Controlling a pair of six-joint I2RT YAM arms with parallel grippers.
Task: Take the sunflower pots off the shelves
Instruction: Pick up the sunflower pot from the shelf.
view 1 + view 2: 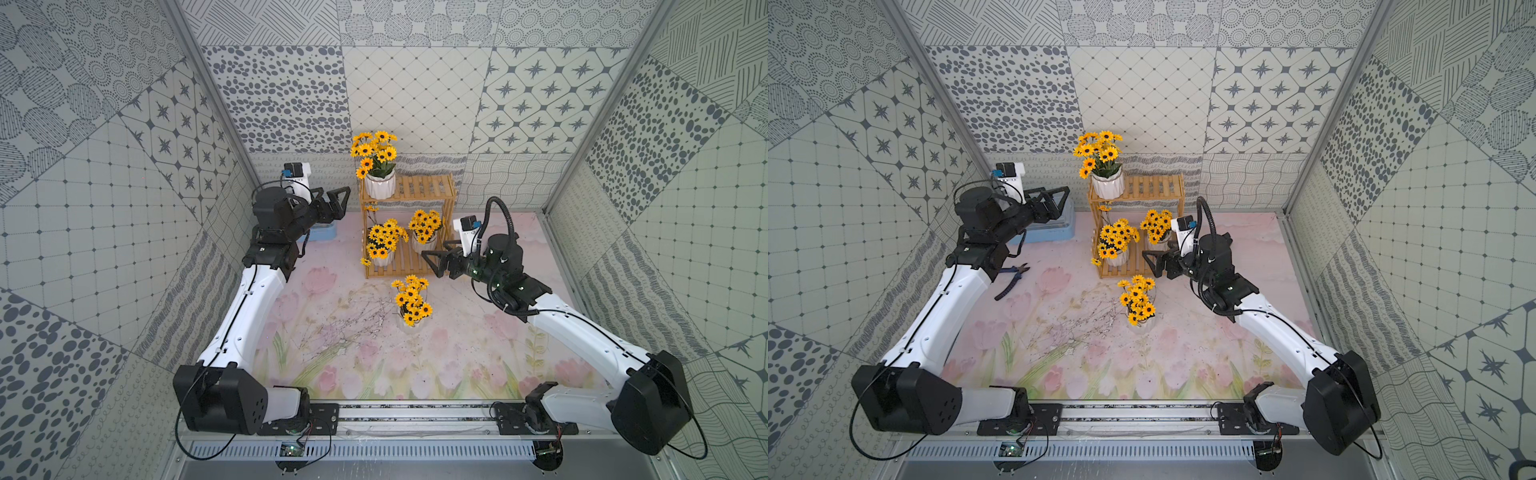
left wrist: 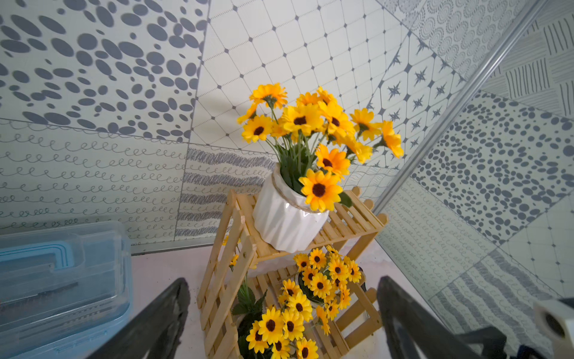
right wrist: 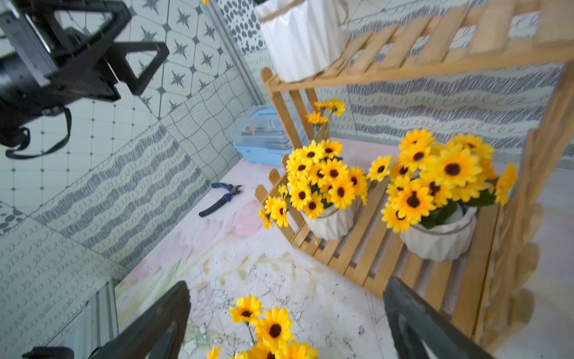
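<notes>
Wooden shelves (image 1: pixel 428 189) carry three sunflower pots (image 1: pixel 380 185); a fourth stands on the bench (image 1: pixel 332 332). Both left jaws and right jaws stand spread, empty. Next: left jaws go to top pot.

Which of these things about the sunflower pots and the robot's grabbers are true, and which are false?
1. One white ribbed sunflower pot stands on the top tier of the light wooden slatted rack. True.
2. The rack's lower tier is bare. False: two sunflower pots stand there.
3. One sunflower pot stands on the table in front of the rack. True.
4. The right gripper holds a pot. False: it is open and empty.
</notes>
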